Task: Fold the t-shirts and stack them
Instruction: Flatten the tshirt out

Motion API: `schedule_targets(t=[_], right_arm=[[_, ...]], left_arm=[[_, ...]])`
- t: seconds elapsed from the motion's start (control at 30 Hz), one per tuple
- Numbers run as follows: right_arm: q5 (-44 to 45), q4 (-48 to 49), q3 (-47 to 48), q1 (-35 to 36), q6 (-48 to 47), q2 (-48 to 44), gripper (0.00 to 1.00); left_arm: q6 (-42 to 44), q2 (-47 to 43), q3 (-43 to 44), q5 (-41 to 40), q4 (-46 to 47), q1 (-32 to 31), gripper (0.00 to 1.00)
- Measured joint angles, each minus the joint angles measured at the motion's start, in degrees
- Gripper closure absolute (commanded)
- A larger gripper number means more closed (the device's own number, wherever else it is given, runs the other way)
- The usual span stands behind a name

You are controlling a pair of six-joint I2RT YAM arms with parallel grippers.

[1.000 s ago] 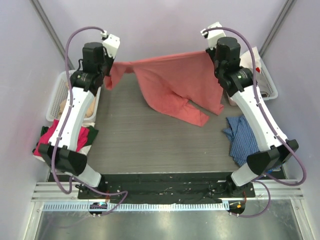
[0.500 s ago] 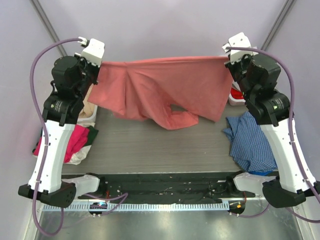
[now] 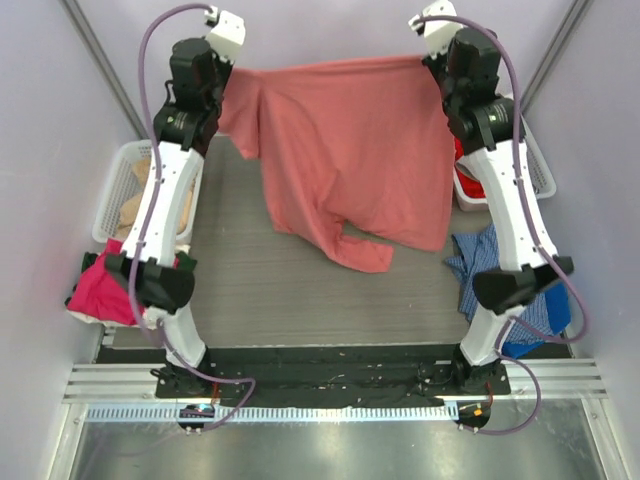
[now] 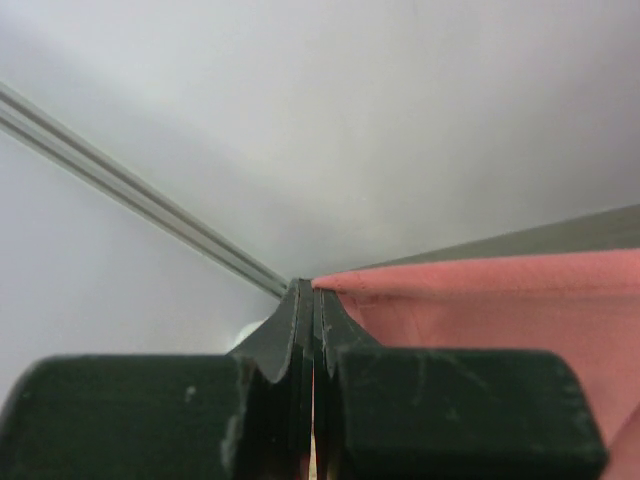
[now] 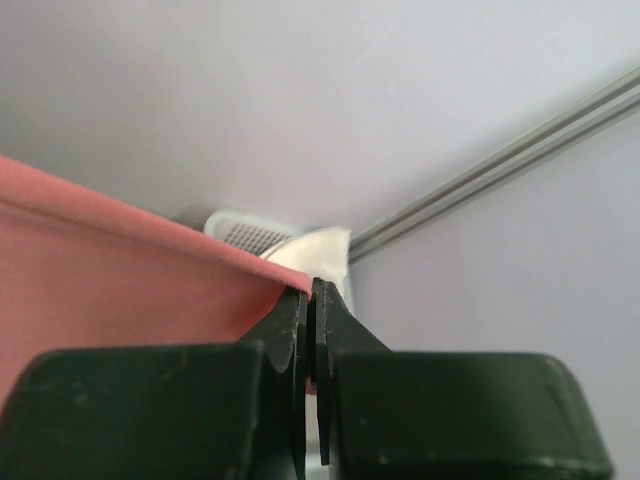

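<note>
Nearest the arm bases, a crumpled magenta-pink cloth (image 3: pixel 95 292) lies on the counter's left edge, partly covered by the left arm's elbow. On the right, a rumpled blue checked cloth (image 3: pixel 483 265) is half hidden behind the right arm's elbow. Between them the dark grey ribbed counter (image 3: pixel 260 300) shows bare.

Farther back on the left stands a white slatted plastic basket (image 3: pixel 113 190) with beige cloth inside. Its inner side is blocked by the left arm. A matching white basket (image 3: pixel 541 170) on the right is mostly covered by the right arm, and only a scrap of something red shows in it.

The salmon-red short-sleeved t-shirt (image 3: pixel 350 150) hangs above the far half of the counter, its upper edge stretched between the two arms. One sleeve is bunched near the left arm, and a twisted tail droops lowest at the middle. Whether that tail touches the counter cannot be told from above.

In the top view the wrists hide both grips. In the left wrist view, the left pincer (image 4: pixel 306 292) is pressed fully together, with the shirt's edge running off from its tip. The right pincer (image 5: pixel 308 288) is likewise clamped tight on the shirt's other corner. The cloth between the fingers themselves is hard to make out.
</note>
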Motion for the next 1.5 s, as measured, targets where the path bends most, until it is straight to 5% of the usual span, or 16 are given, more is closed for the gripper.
schedule_targets(t=[0.13,0.23,0.6,0.93,1.13,1.3,1.4,1.5], right_arm=[[1.90,0.70,15.13,-0.61,-2.47,10.16,0.99],[2.01,1.11,14.82,-0.59,-2.84,9.62,0.99],[-1.90,-1.66,-0.74,-0.59,1.73,-10.40,0.99],[-10.54,-12.31,-8.61,-0.79,8.48,-26.51,0.99],[-11.63,-14.60,-10.88,-0.83,9.79,-26.10,0.99],[-9.33,-12.59,-7.80,-0.87,9.70,-19.52,0.99],[-6.97,-9.22,-3.13,-1.14,8.66,-12.76,0.99],[-4.83,-5.03,5.53,-1.70,7.08,-3.17,0.99]], left_arm=[[1.73,11.15,16.98,-2.75,2.25,0.02,1.00],[2.27,10.40,17.33,-2.82,4.31,0.02,1.00],[2.64,-25.75,-19.15,2.95,8.15,-6.49,1.00],[-3.58,-41.07,-29.83,6.36,-2.54,-10.43,1.00],[-4.96,-39.67,-29.22,5.11,-4.92,-10.47,1.00],[-2.80,-31.34,-24.41,-0.20,1.99,-10.43,1.00],[-0.13,-21.86,-17.55,-2.45,8.72,-9.29,1.00],[1.77,-6.67,-1.97,-3.87,13.94,-6.19,1.00]])
